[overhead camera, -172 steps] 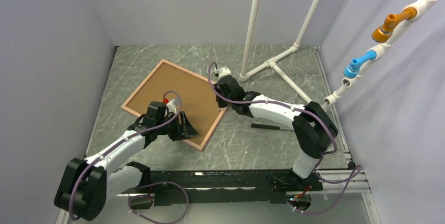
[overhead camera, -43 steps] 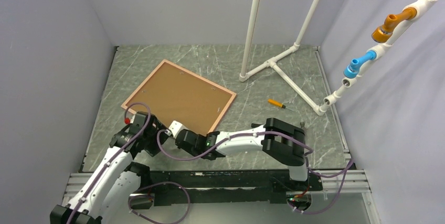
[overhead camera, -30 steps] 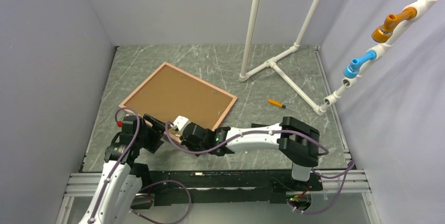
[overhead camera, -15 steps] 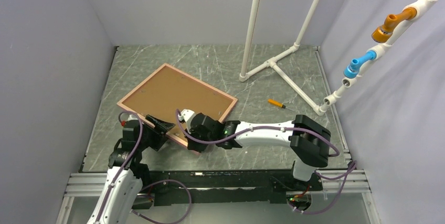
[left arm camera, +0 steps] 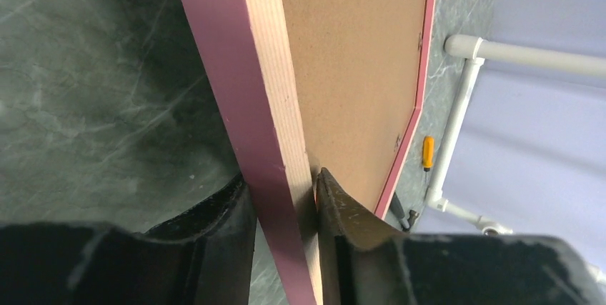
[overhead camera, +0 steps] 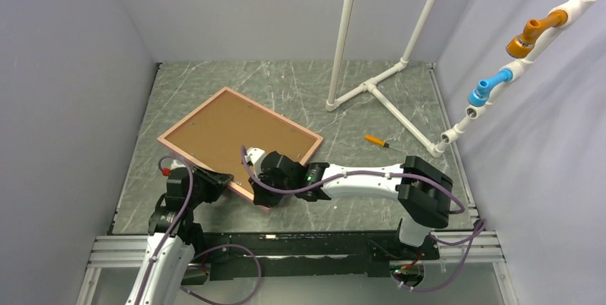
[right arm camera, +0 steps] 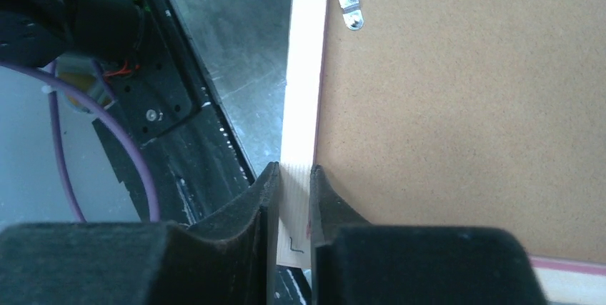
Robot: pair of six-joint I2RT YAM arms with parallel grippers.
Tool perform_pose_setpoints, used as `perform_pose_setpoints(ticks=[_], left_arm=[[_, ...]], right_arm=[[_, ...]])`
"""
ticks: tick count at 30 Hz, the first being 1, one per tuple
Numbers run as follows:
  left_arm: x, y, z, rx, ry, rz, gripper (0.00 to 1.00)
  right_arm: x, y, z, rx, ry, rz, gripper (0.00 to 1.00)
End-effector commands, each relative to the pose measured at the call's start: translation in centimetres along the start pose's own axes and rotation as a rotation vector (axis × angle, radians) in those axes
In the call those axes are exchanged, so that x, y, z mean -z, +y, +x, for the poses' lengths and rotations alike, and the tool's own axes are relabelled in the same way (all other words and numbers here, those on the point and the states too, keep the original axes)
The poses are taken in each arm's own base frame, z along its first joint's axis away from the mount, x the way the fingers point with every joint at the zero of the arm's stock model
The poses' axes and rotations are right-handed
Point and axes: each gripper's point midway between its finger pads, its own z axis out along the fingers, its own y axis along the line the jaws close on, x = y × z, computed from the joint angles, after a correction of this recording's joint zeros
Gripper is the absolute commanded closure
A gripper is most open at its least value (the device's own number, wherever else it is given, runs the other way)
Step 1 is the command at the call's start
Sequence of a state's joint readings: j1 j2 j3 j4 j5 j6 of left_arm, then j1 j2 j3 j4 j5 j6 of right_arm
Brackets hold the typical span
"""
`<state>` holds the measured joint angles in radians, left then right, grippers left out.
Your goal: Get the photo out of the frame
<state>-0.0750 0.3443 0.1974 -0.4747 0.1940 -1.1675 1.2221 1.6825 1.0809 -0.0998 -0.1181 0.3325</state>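
Pink frame (overhead camera: 275,111), brown backing board (overhead camera: 239,133) up, near rail pinched in left tool (left arm camera: 282,183), right tool (right arm camera: 293,176) clamped just beside

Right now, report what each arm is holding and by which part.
Both hold the frame, by its border. The left gripper clamps the near edge rail in its jaws; the right gripper pinches the rail close to the near corner.

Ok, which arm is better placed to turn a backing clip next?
Right, probably: a metal clip sits just ahead of the right tool beside the frame rail it pinches. The left tool, also pinching, has one close too.
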Motion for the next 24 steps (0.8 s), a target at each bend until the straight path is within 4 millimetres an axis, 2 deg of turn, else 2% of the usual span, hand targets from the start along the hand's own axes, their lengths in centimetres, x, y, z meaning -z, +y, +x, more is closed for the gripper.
perform_pose_setpoints(ticks=[1, 3, 5, 7, 9, 13, 16, 19, 21, 24], left_arm=[[1.7, -4.0, -2.0, -0.094, -0.080, 0.118, 0.79], [2.1, -4.4, -2.0, -0.119, -0.074, 0.116, 0.85], [2.7, -4.8, -2.1, -0.139, -0.072, 0.113, 0.89], [3.4, -5.2, -2.3, -0.161, -0.081, 0.112, 0.94], [4.3, -5.8, -2.6, -0.180, -0.096, 0.109, 0.99], [6.1, -6.0, -3.2, -0.205, -0.121, 0.065, 1.00], [7.0, -6.4, -3.3, -0.211, -0.113, 0.041, 1.00], [7.5, -6.7, -3.0, -0.217, -0.082, 0.023, 1.00], [7.8, -6.9, -2.9, -0.226, -0.066, 0.017, 1.00], [8.2, -7.3, -2.9, -0.232, -0.061, 0.018, 1.00]], right_arm=[[2.3, 4.4, -3.9, 0.051, -0.113, -0.165, 0.67], [2.8, 4.0, -4.2, 0.080, -0.128, -0.139, 0.45], [3.8, 3.1, -5.0, 0.110, -0.167, -0.085, 0.27], [5.2, 2.2, -5.2, 0.158, -0.216, -0.038, 0.15], [6.8, 1.4, -5.8, 0.223, -0.294, 0.014, 0.08], [11.0, -1.3, -6.6, 0.385, -0.494, 0.161, 0.00], [12.3, -2.8, -5.6, 0.488, -0.567, 0.233, 0.00], [12.3, -4.0, -3.9, 0.556, -0.533, 0.284, 0.00], [12.2, -3.9, -3.2, 0.593, -0.519, 0.303, 0.00], [12.1, -1.8, -2.6, 0.649, -0.548, 0.281, 0.00]])
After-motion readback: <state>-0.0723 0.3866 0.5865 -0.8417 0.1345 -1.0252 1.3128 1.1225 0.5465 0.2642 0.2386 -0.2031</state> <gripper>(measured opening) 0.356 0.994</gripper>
